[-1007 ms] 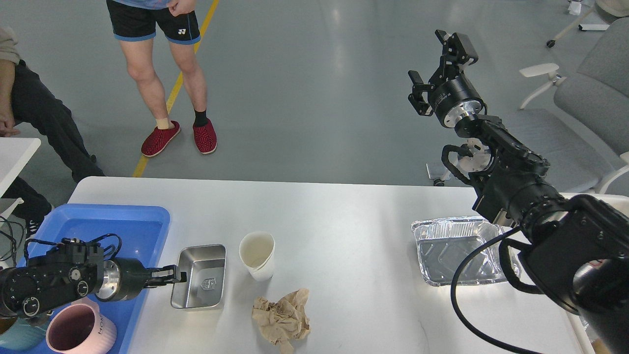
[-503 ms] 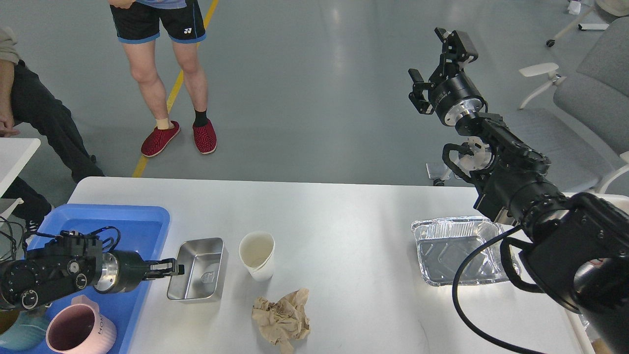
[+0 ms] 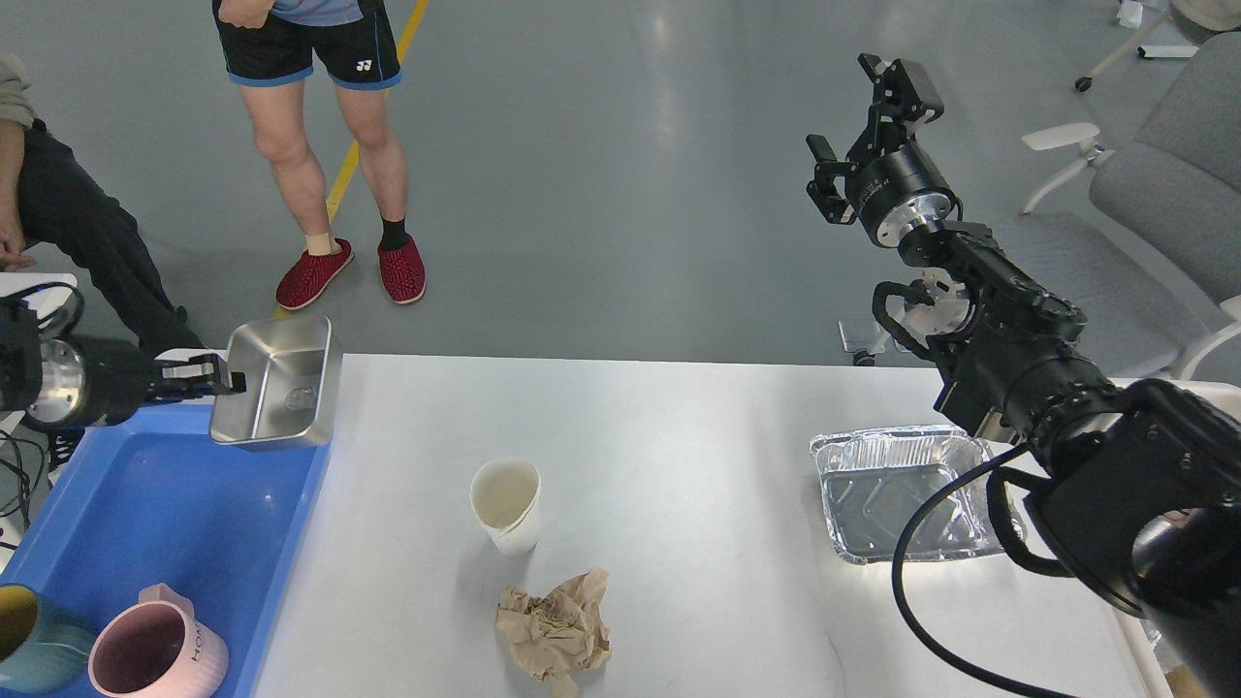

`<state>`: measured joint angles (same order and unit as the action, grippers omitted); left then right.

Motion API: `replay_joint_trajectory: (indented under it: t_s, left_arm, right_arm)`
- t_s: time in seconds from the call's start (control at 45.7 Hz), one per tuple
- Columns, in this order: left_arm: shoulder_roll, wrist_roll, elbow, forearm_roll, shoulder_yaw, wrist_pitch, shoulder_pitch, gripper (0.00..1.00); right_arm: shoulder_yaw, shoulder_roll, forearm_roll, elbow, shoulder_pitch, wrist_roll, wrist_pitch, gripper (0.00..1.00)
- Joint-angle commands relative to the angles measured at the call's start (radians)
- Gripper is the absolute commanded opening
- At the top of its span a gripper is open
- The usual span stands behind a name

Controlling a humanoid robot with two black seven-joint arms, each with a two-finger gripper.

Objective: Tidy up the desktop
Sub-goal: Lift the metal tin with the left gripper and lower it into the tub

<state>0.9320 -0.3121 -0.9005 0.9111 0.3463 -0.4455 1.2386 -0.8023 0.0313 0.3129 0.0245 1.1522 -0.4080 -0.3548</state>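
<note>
The white desktop [image 3: 679, 436] holds a white paper cup [image 3: 506, 504], a crumpled brown paper [image 3: 555, 632] and an empty foil tray [image 3: 906, 492]. My left gripper [image 3: 221, 373] is shut on the left rim of a steel box [image 3: 276, 380] and holds it in the air over the far right corner of the blue tray [image 3: 165, 504]. My right gripper [image 3: 863, 126] is open and empty, raised high beyond the table's far edge.
A pink mug [image 3: 155, 654] and a teal cup [image 3: 29, 640] stand in the blue tray's near end. A person's legs in red shoes [image 3: 349, 271] stand beyond the table. A grey chair [image 3: 1154, 194] is at the right.
My left gripper has lifted the steel box off the desktop and carried it up and to the left, over the blue tray. The right arm has hardly moved.
</note>
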Motion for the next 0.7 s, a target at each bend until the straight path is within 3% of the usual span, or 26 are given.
replay_joint_trajectory:
  t_s: [0.0, 0.131, 0.328, 0.678]
  left_arm:
    - [0.126, -0.031, -0.005, 0.038, 0.000, -0.079, 0.077, 0.00]
    - [0.241, -0.070, -0.023, 0.055, -0.001, -0.147, 0.134, 0.00]
    - [0.399, -0.067, -0.138, 0.077, -0.001, -0.185, 0.213, 0.00]
    - [0.387, -0.059, -0.141, 0.111, -0.006, -0.139, 0.199, 0.00]
  right_arm:
    - [0.000, -0.001, 0.000, 0.000, 0.000, 0.000, -0.001, 1.00]
    - [0.000, 0.001, 0.000, 0.000, 0.001, 0.000, 0.000, 1.00]
    - [0.000, -0.001, 0.000, 0.000, 0.001, 0.000, 0.000, 1.00]
    - [0.000, 0.004, 0.000, 0.000, 0.001, 0.000, 0.002, 1.00]
